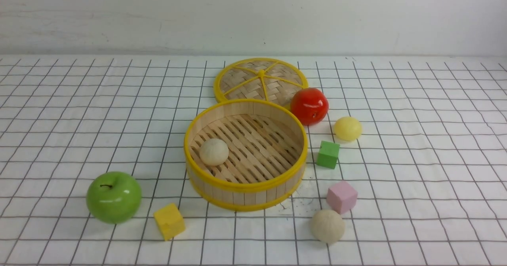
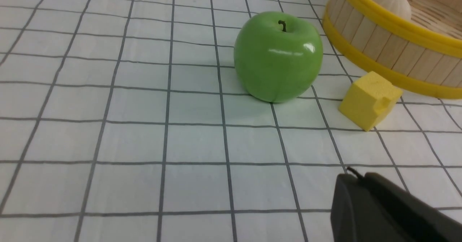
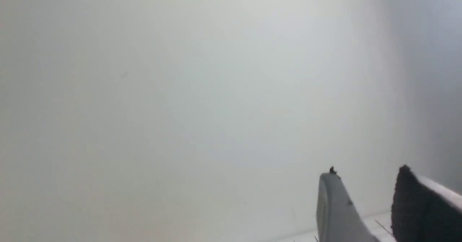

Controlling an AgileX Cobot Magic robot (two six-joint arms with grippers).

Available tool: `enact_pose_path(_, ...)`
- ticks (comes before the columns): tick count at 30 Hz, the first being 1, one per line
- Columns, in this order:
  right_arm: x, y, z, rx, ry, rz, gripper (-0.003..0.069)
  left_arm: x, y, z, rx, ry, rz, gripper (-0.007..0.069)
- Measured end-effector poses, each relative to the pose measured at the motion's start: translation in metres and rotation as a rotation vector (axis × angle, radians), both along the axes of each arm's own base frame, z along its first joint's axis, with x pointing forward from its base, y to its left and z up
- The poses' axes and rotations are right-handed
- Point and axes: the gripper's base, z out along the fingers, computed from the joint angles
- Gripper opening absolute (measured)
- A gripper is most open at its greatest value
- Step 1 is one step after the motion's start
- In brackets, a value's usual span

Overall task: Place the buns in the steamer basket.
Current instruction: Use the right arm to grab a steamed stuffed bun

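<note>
White gridded desk (image 1: 79,99): basket (image 1: 245,184) sits mid-desk, mouth up, one bun (image 1: 214,152) inside; yellow bun (image 1: 347,128) and beige bun (image 1: 327,226) lie right of it. Left claw (image 2: 356,177) closed, empty; right claw (image 3: 366,175) parted, empty.

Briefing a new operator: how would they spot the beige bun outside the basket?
Find the steamer basket mid-table. Off its near right side sits a pink cube; the beige bun lies just camera-side of it. It is a matte ball, not a block.
</note>
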Motion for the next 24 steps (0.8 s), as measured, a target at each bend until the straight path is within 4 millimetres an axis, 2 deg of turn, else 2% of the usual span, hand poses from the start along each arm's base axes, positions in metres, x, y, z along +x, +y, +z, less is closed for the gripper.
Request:
enact_pose_path(5, -0.006, -0.001, 0.012, 0.046, -0.118, 0.019, 0.0239, 0.0, 0.0, 0.0, 0.0, 0.0, 0.0, 0.0017)
enact_pose_path(9, -0.014, 0.002, 0.058, 0.103, -0.123, 0.072, 0.0239, 0.0, 0.0, 0.0, 0.0, 0.0, 0.0, 0.0017)
enact_pose_path(10, -0.015, 0.002, 0.064, 0.106, -0.119, 0.076, 0.0239, 0.0, 0.0, 0.0, 0.0, 0.0, 0.0, 0.0017)
enact_pose_path(11, -0.013, 0.003, 0.086, 0.14, -0.061, 0.1, 0.0239, 0.0, 0.0, 0.0, 0.0, 0.0, 0.0, 0.0017)
enact_pose_path(12, -0.013, 0.003, 0.088, 0.144, -0.052, 0.103, 0.0239, 0.0, 0.0, 0.0, 0.0, 0.0, 0.0, 0.0017)
enact_pose_path(13, -0.01, 0.004, 0.109, 0.172, 0.022, 0.121, 0.0239, 0.0, 0.0, 0.0, 0.0, 0.0, 0.0, 0.0017)
enact_pose_path(15, 0.004, 0.005, 0.126, 0.21, 0.152, 0.135, 0.0239, 0.0, 0.0, 0.0, 0.0, 0.0, 0.0, 0.0017)
enact_pose_path(16, 0.007, 0.005, 0.129, 0.216, 0.183, 0.136, 0.0239, 0.0, 0.0, 0.0, 0.0, 0.0, 0.0, 0.0017)
enact_pose_path(17, 0.021, 0.005, 0.133, 0.237, 0.318, 0.138, 0.0239, 0.0, 0.0, 0.0, 0.0, 0.0, 0.0, 0.0017)
enact_pose_path(19, 0.047, 0.004, 0.128, 0.254, 0.515, 0.127, 0.0239, 0.0, 0.0, 0.0, 0.0, 0.0, 0.0, 0.0017)
enact_pose_path(20, 0.05, 0.004, 0.127, 0.254, 0.533, 0.126, 0.0239, 0.0, 0.0, 0.0, 0.0, 0.0, 0.0, 0.0017)
enact_pose_path(21, 0.068, 0.003, 0.113, 0.234, 0.693, 0.112, 0.0239, 0.0, 0.0, 0.0, 0.0, 0.0, 0.0, 0.0017)
enact_pose_path(22, 0.079, 0.002, 0.103, 0.205, 0.785, 0.105, 0.0239, 0.0, 0.0, 0.0, 0.0, 0.0, 0.0, 0.0017)
enact_pose_path(23, 0.081, 0.002, 0.101, 0.198, 0.797, 0.104, 0.0239, 0.0, 0.0, 0.0, 0.0, 0.0, 0.0, 0.0017)
enact_pose_path(24, 0.094, 0.002, 0.088, 0.144, 0.915, 0.106, 0.0239, 0.0, 0.0, 0.0, 0.0, 0.0, 0.0, 0.0017)
